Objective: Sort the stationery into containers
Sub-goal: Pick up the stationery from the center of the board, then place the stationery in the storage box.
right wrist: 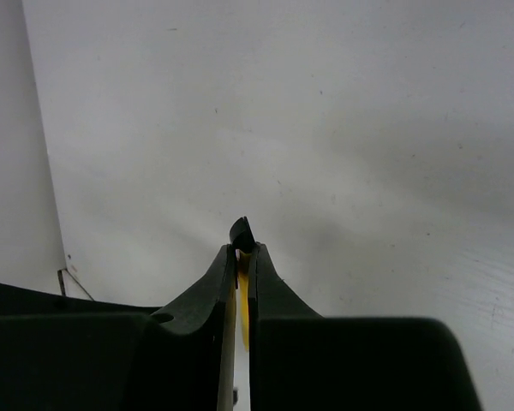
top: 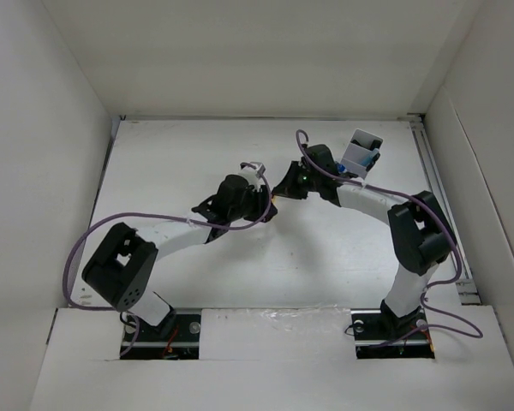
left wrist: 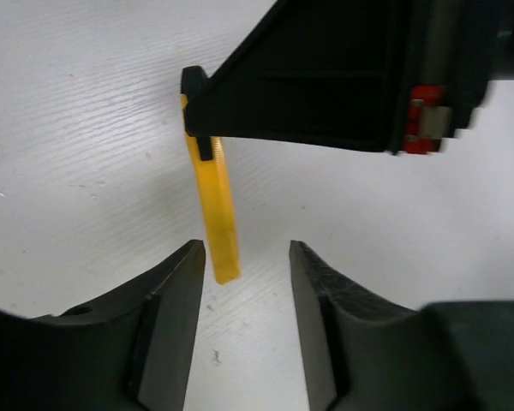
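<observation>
The right fingers [right wrist: 224, 282] are clamped together on the black-capped upper end of the short yellow stick [left wrist: 218, 201], holding it over the middle of the white bench [top: 325, 248]. The left fingers [left wrist: 176, 295] stand apart directly opposite, with the stick's free lower end hanging in the gap between their tips and apparently touching neither. The translucent white tray [top: 353, 157], with something blue showing inside, sits well beyond the right fingers, toward the bench's far edge.
</observation>
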